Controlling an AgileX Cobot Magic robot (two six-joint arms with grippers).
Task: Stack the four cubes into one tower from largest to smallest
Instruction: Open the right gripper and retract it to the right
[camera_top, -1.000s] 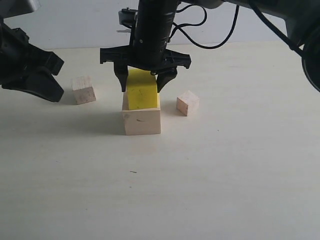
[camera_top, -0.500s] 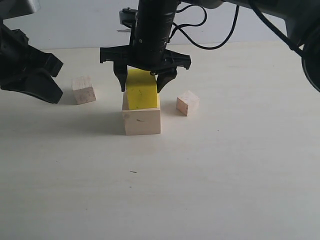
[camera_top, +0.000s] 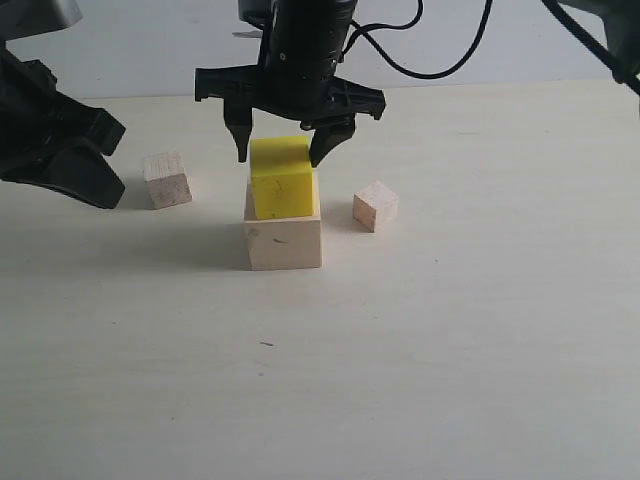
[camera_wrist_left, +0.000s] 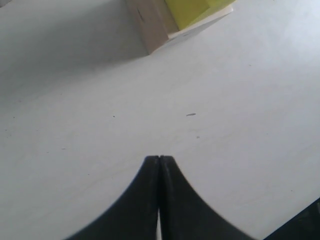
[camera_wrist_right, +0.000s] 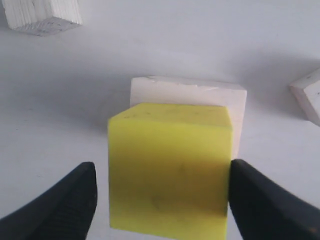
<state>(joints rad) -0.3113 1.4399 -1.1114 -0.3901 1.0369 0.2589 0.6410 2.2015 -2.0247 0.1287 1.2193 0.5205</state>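
Pale table (camera_top: 480, 330) fills the picture, and the big machinery is only half on show. The right arm (camera_top: 305, 50) runs out past the upper edge of the exterior view, and the left arm (camera_top: 50, 130) is chopped by the left edge.

Right gripper (camera_top: 281, 156) hangs over the stack, jaws spread wide, a black fingertip on either side of the upper part of the yellow cube (camera_top: 282, 185). In the right wrist view one finger stands clear of it. The other sits just beside the yellow face, and contact there I can't call. Left gripper (camera_wrist_left: 159, 161) is off to the left over the table, its two fingers pressed together, nothing between them.

Now the cubes. Large wooden cube (camera_top: 284, 245), pale bare wood, sits on the table about mid-scene. Most of its top is hidden under the yellow cube, bright and matte, which rests on it turned slightly askew. The left wrist view catches only a corner of this pair, cut by the frame edge.

Medium wooden cube (camera_top: 166, 180) stands alone on the table, left of the stack and well apart, close to the left arm. Smallest wooden cube (camera_top: 375, 206) rests on the table right of the stack, near but not touching, turned at an angle. Both are clipped by the edges of the right wrist view.

Tiny dark speck (camera_top: 266, 344) lies on the table in front of the stack. What it is, can't tell.
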